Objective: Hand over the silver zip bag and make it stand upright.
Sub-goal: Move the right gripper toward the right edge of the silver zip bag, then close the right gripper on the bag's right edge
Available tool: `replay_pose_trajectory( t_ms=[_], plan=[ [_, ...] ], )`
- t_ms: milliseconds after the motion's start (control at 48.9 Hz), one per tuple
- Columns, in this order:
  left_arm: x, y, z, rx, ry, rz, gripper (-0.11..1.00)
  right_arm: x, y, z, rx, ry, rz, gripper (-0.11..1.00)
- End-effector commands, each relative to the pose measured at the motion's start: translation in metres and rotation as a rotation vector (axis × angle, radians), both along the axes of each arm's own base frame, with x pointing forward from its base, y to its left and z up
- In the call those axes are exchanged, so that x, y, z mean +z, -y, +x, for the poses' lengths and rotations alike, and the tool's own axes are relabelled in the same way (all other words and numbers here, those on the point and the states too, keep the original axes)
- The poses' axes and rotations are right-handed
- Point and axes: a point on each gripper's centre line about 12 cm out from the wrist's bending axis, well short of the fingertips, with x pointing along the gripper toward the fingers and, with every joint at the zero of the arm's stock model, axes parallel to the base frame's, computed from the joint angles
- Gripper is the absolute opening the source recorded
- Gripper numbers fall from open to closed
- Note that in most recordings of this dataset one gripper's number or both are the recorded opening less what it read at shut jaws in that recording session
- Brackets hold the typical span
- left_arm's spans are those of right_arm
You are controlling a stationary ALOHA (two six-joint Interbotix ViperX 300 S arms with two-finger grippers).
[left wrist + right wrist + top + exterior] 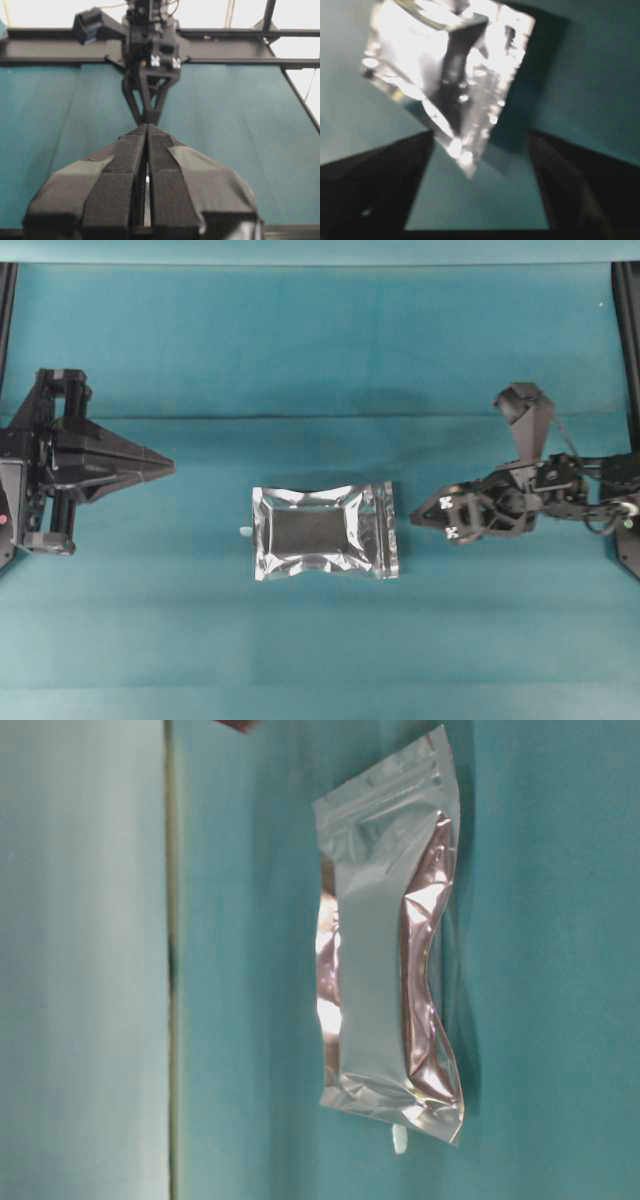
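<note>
A: Where's the bag?

B: The bag point(325, 531) lies flat on the cloth point(320, 340), between both grippers. Your right gripper point(428, 516) sits just beside its zip end, fingers spread, holding nothing. Your left gripper point(166, 465) is well apart from the bag, fingers pressed together, empty.

A: How will it handle?

B: Probably light, slippery foil with a puffy middle. You'd likely do best pinching the flat crinkled zip edge. There's open cloth all around the bag, so you have room to move.
</note>
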Motion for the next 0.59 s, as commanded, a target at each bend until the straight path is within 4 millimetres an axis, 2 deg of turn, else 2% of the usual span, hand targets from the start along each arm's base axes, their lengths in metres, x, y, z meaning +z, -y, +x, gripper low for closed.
replay_pose_trajectory(
  t_ms=[0,573],
  plan=[
    [0.009,-0.001,0.002,0.002,0.020,0.006,0.01,-0.005,-0.003,0.006,-0.007,0.005,0.004,0.96],
    [0.005,-0.001,0.002,0.003,-0.011,0.003,0.01,-0.034,-0.004,0.048,-0.054,0.015,0.003,0.94]
  ],
)
